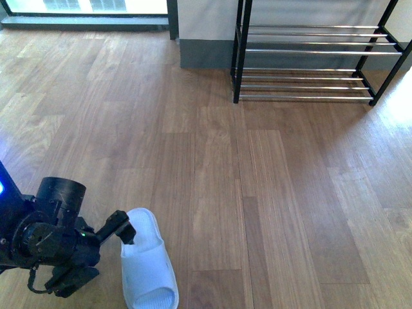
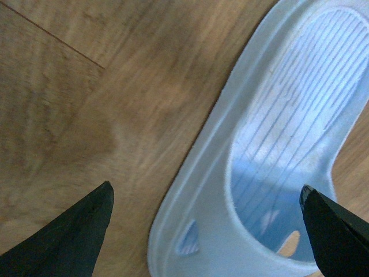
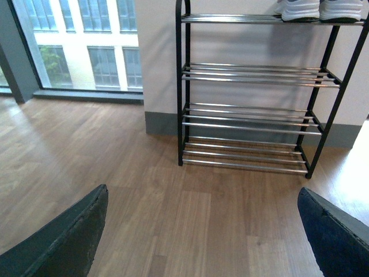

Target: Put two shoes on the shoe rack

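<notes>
wooden floor (image 1: 270,193) carries a pale blue slide (image 2: 288,133) lying between the wide-spread left tool (image 2: 204,193).

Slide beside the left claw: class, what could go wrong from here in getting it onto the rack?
1. The open left claw straddles one side rim of the slide. Closing there might grip only that rim, and it could twist or drop.
2. The rack has shelves of thin bars with gaps, so a slide set down crooked may tip between them.

Wood floor (image 1: 212,193) under one pale slide (image 1: 149,265) (rack (image 1: 309,50) beyond)
</notes>
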Motion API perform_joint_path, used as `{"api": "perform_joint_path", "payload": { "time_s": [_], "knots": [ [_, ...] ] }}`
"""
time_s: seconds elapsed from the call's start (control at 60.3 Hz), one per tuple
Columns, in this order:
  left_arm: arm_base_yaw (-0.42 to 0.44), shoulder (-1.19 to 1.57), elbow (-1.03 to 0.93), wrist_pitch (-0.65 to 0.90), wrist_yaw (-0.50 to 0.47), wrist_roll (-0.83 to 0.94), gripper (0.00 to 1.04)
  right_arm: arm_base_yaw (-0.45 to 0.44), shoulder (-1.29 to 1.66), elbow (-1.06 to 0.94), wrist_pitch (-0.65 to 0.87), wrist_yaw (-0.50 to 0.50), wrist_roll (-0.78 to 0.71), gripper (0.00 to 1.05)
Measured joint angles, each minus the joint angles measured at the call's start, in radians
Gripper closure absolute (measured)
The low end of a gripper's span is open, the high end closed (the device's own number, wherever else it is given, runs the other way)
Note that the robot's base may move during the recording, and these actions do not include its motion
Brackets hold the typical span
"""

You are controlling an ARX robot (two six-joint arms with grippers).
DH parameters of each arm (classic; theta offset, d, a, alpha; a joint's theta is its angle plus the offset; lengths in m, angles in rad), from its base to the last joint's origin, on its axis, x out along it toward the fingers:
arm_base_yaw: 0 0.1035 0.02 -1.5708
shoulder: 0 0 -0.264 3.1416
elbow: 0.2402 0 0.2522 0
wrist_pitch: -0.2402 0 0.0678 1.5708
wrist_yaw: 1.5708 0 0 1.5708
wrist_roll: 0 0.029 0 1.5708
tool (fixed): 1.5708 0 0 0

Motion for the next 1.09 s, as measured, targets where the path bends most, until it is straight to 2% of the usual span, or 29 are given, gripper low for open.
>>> {"api": "perform_joint_path", "payload": {
  "time_s": [0.282, 0.398, 0.53, 0.63, 0.713, 0.829, 0.862, 0.961, 1.044, 1.094],
  "knots": [
    [-0.074, 0.058, 0.079, 0.014, 0.056, -0.175, 0.10, 0.000, 0.000, 0.000, 0.000, 0.000, 0.000, 0.09],
    [-0.085, 0.103, 0.101, -0.053, 0.059, -0.249, 0.34, 0.000, 0.000, 0.000, 0.000, 0.000, 0.000, 0.09],
    [-0.095, 0.117, 0.115, -0.150, 0.042, -0.218, 0.55, 0.000, 0.000, 0.000, 0.000, 0.000, 0.000, 0.09],
    [-0.113, 0.102, 0.131, -0.256, -0.010, -0.080, 0.69, 0.000, 0.000, 0.000, 0.000, 0.000, 0.000, 0.09],
    [-0.132, 0.067, 0.133, -0.342, -0.123, 0.128, 0.82, 0.000, 0.000, 0.000, 0.000, 0.000, 0.000, 0.09],
    [-0.132, 0.018, 0.092, -0.359, -0.256, 0.437, 0.99, 0.000, 0.000, 0.000, 0.000, 0.000, 0.000, 0.09],
    [-0.126, 0.002, 0.074, -0.359, -0.257, 0.518, 1.03, 0.000, 0.000, 0.000, 0.000, 0.000, 0.000, 0.09],
    [-0.098, -0.046, 0.031, -0.346, -0.290, 0.726, 1.03, 0.000, 0.000, 0.000, 0.000, 0.000, 0.000, 0.09],
    [-0.079, -0.073, 0.025, -0.344, -0.290, 0.817, 1.03, 0.000, 0.000, 0.000, 0.000, 0.000, 0.000, 0.09],
    [-0.078, -0.083, 0.020, -0.336, -0.334, 0.887, 1.03, 0.000, 0.000, 0.000, 0.000, 0.000, 0.000, 0.09]
  ]
}}
